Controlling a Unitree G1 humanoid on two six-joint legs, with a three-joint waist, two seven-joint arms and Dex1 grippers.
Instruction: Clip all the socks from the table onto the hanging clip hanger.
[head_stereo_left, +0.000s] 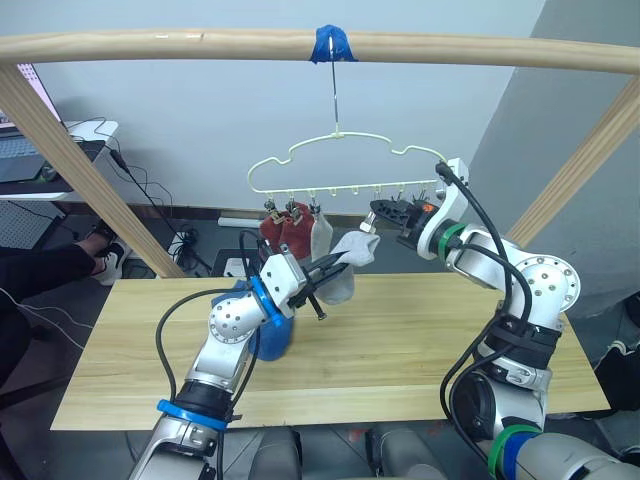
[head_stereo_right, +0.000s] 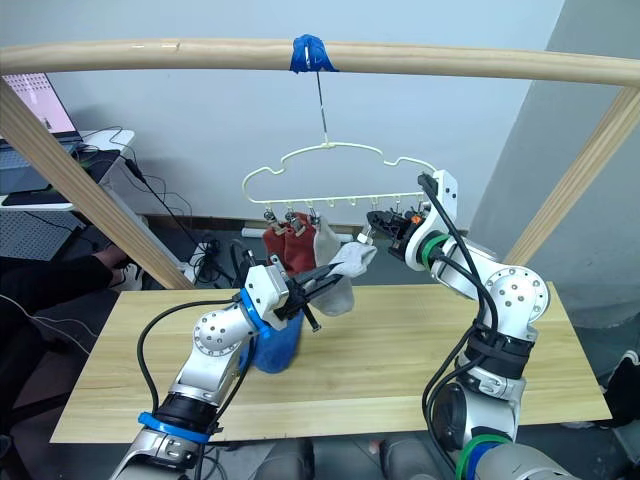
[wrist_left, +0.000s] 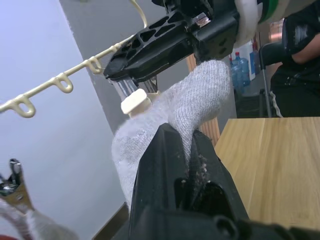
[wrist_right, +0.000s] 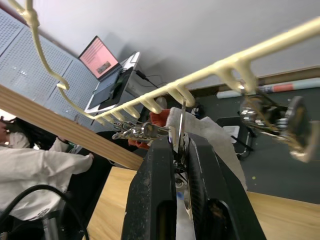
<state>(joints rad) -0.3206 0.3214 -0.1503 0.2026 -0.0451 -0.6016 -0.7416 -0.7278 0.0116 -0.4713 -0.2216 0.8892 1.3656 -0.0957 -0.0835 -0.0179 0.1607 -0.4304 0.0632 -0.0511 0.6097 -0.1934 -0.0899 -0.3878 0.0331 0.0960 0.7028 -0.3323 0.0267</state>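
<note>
Hanging from a blue-taped wooden pole (head_stereo_left: 420, 47), the clip hanger (head_stereo_left: 345, 165) carried two rust red socks (head_stereo_left: 284, 232) and one light grey sock (head_stereo_left: 320, 235) on its leftmost clips. The left hand (head_stereo_left: 322, 278) was clamped on a second light grey sock (head_stereo_left: 350, 258), holding it raised above the counter (head_stereo_left: 420, 340) with its upper end at the middle of the hanger's clip row. The right hand (head_stereo_left: 385, 213) reached in from the robot's right, its fingers (wrist_right: 165, 190) pressed together on a metal clip (wrist_right: 181, 131) just beside that sock's upper edge. A blue sock (head_stereo_left: 272, 338) lay on the counter beneath the left arm, partly hidden by it. At the far left, a person's dark trouser leg (head_stereo_left: 45, 268) showed beside the counter.
</note>
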